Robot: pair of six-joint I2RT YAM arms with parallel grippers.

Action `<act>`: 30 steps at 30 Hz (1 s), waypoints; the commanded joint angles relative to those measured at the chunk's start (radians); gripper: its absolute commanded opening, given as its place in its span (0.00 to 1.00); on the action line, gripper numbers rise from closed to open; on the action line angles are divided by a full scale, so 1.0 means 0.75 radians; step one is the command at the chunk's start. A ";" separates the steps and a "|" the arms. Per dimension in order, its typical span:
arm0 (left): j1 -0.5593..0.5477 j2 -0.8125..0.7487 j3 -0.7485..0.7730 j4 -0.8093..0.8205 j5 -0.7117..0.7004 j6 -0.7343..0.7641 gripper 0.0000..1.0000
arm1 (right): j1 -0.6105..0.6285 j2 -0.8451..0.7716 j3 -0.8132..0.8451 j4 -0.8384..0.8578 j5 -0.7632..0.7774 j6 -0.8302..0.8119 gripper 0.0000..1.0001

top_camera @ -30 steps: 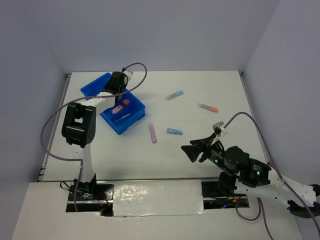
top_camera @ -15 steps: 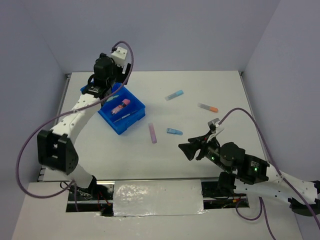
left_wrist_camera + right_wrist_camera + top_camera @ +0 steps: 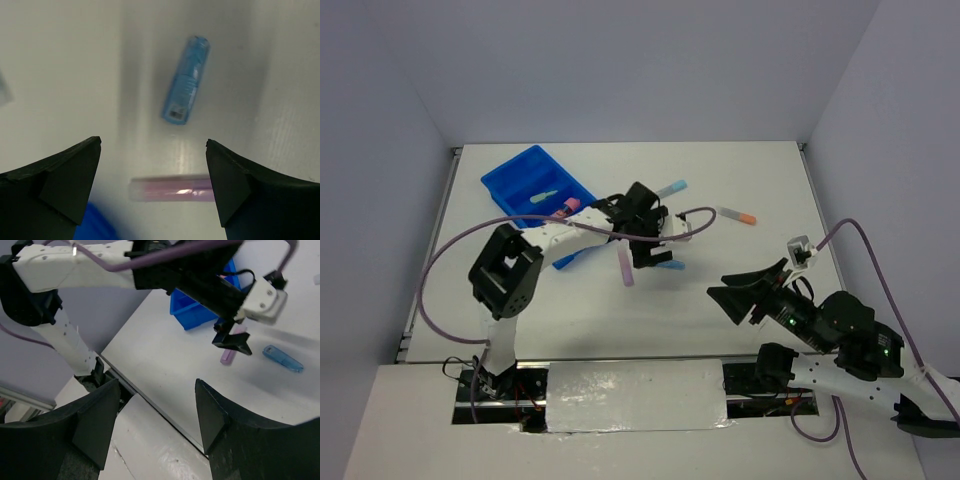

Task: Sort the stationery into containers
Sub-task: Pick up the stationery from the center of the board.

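Our left pincer, spread apart, has the blue stick just ahead (its length across the closing line).

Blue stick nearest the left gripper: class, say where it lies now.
In the left wrist view the blue stick lies flat on the table, just ahead of the open left gripper, apart from the pink stick nearer the camera.

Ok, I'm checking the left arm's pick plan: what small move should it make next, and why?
Probably ease the left gripper forward and down over the blue stick. Its jaws stand open and empty, and that stick lies roughly crosswise to their gap, while the pink stick lies along it, awkward to pinch.
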 commanded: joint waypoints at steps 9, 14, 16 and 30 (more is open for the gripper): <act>-0.043 0.208 0.120 -0.090 0.166 0.085 0.96 | 0.009 0.150 0.024 0.037 -0.084 -0.007 0.69; -0.043 0.263 0.157 -0.102 0.199 0.077 0.90 | 0.009 0.189 0.026 0.056 -0.090 -0.025 0.69; -0.043 0.286 0.181 -0.140 0.207 0.075 0.85 | 0.009 0.184 0.028 0.062 -0.090 -0.028 0.69; -0.057 0.346 0.188 -0.132 0.189 0.061 0.48 | 0.009 0.135 0.046 0.039 -0.088 -0.028 0.69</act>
